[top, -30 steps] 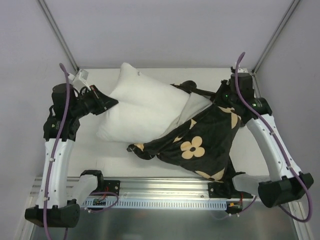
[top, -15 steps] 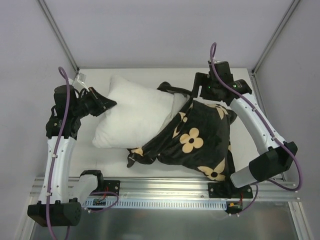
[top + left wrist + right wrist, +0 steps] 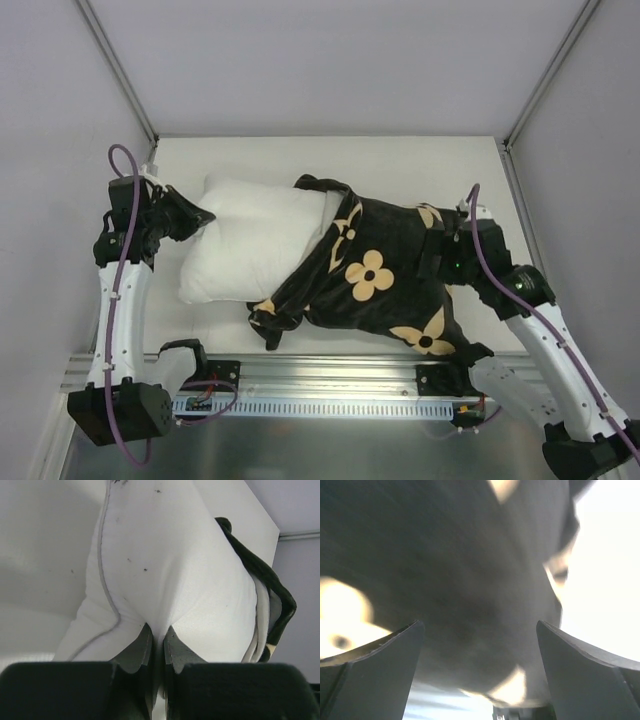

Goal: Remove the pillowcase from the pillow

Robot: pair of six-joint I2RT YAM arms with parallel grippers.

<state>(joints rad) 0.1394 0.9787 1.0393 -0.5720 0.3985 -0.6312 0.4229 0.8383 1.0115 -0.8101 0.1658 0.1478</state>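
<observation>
Top view: the pillow [image 3: 250,240] lay on the table [image 3: 420,160] toward 9 o'clock of centre, most of its white body bare. Its 3 o'clock end was inside the pillowcase [image 3: 385,275]. The black cover spread from centre out to 3 and 4 o'clock, with a bunched, rumpled edge trailing toward 6 o'clock below the pillow. I had the left gripper [image 3: 200,215] at the pillow's 9 o'clock end. On the left wrist view its fingers [image 3: 145,645] stood narrow, pinching a fold of white pillow [image 3: 165,565] between them, with a dark strip of pillowcase [image 3: 272,587] showing at 3 o'clock. The right gripper [image 3: 440,258] sat at the pillowcase's 3 o'clock side, over the fabric. On the right wrist view its fingers [image 3: 385,650] were spread wide, blurred black plush [image 3: 445,555] filling the span between them. I could not tell whether either pad touched the cloth.
</observation>
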